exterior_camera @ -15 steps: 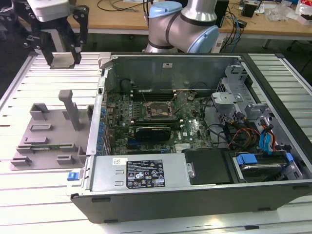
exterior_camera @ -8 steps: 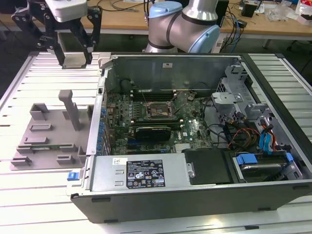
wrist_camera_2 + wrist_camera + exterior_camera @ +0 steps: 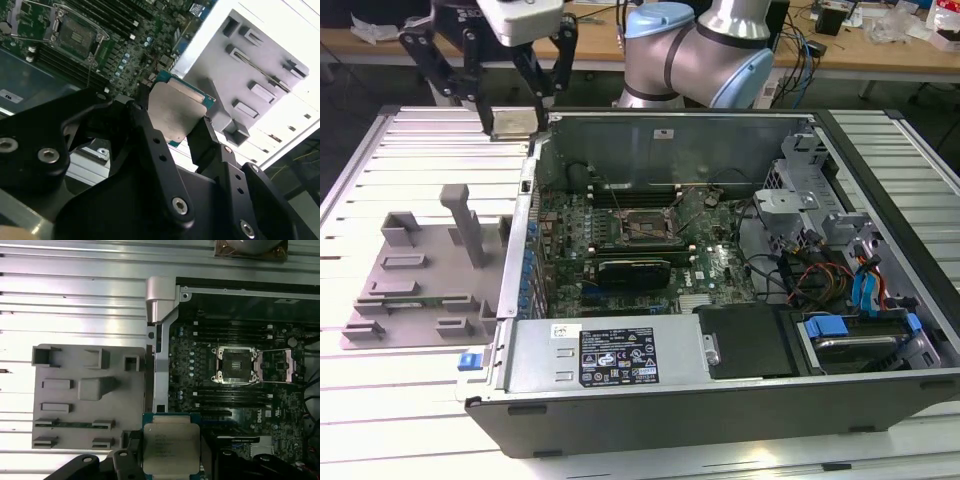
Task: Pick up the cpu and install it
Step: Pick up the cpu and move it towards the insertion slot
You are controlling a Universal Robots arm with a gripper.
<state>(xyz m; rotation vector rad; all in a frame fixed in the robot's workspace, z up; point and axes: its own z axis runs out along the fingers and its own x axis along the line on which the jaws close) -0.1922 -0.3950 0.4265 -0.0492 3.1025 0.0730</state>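
Above the far corner of the open dark computer case (image 3: 680, 425), toward the exterior view's left, the black linked-finger gripper (image 3: 517, 105) is clamped on the small square cpu with a pale silvery top plate (image 3: 515, 122). It pinches opposite edges, seemingly to keep the plate level. The cpu hangs between the grey plastic fixture tray (image 3: 410, 280) and the dark metal-framed socket (image 3: 645, 225), whose frame appears open to receive it. A printed white-and-black label (image 3: 618, 357) sits on the silver power supply (image 3: 530, 355).

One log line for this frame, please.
gripper: shut on cpu | cpu: airborne, clear of fixture tray | socket: open, empty | install: not yet done
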